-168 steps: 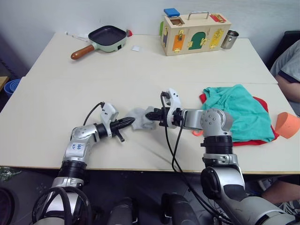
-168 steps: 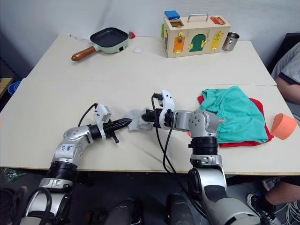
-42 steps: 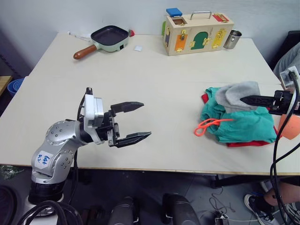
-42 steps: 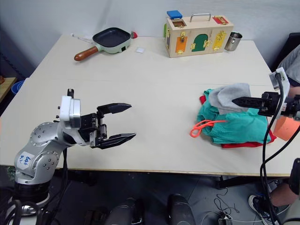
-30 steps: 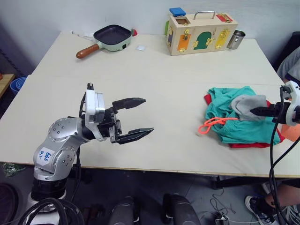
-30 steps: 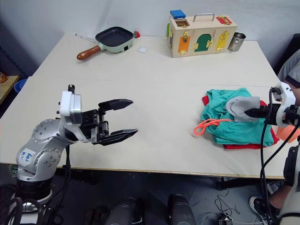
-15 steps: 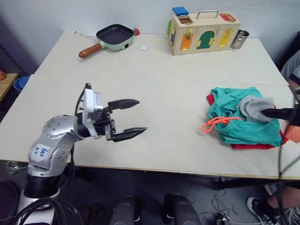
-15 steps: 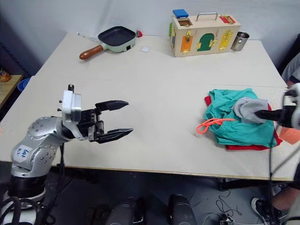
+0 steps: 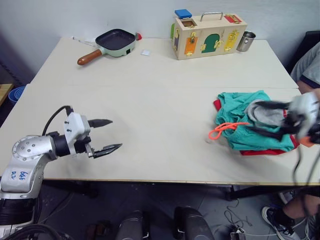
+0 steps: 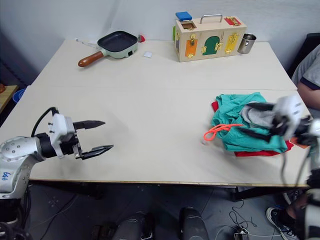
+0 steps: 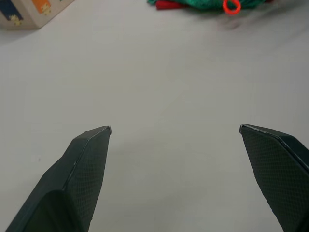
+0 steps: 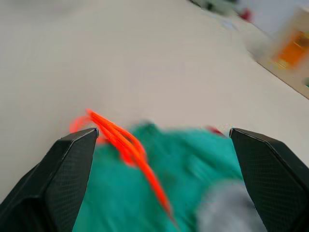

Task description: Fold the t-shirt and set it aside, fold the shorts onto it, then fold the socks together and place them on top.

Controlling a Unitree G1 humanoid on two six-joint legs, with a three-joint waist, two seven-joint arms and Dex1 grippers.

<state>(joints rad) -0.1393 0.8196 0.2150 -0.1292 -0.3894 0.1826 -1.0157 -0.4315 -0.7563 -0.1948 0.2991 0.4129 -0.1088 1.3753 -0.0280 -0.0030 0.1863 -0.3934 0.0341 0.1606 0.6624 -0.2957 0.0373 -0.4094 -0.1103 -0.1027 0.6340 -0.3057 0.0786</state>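
The task looks all but finished. The grey socks (image 9: pixel 265 113) lie on top of the teal shorts (image 9: pixel 248 131), which cover the red t-shirt (image 9: pixel 260 151), only its edges showing beneath. The shorts' orange drawstring (image 9: pixel 222 130) trails off the pile's near-left edge onto the bench (image 9: pixel 150 90). The right gripper (image 12: pixel 159 140) hangs just beside the socks with its jaws released wide, gripping nothing. The left gripper (image 9: pixel 109 134) hovers over bare bench well apart from the pile, jaws also spread and empty. Judging by this, only pulling the right arm clear remains; how neatly the socks are paired cannot be told.
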